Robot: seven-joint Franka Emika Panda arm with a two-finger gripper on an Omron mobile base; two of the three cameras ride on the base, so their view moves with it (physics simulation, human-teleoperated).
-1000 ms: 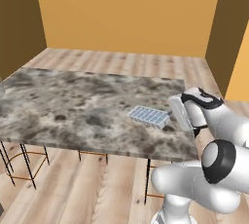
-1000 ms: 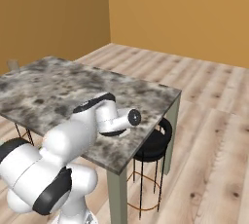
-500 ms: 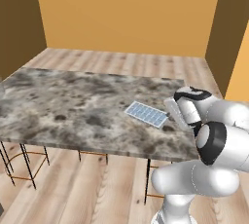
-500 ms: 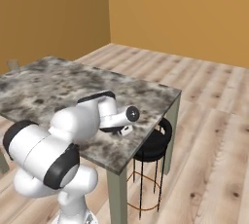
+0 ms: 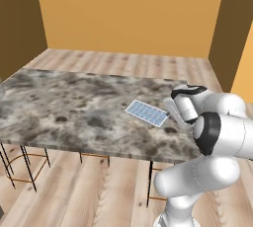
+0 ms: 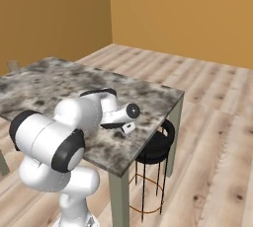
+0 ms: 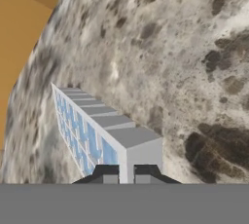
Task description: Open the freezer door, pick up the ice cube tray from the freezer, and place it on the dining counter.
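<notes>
The hand is closed on the near rim of the ice cube tray, its fingertips pinching the grey edge. Over the last second the arm has reached forward, and the tray is now held tilted over the dining worktop near its right end. Placement isn't done; levelling, setting down and releasing remain.

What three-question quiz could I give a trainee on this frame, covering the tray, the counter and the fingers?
1. True or false: the ice cube tray lies flat on the dining counter.
2. Which counter end is the tray nearer in the left base view: A) the robot's end, B) the far left end?
3. Fill in: in the hand view the fingers sit at the tray's ____ rim.

Key: 1 false; 2 A; 3 grey.
</notes>
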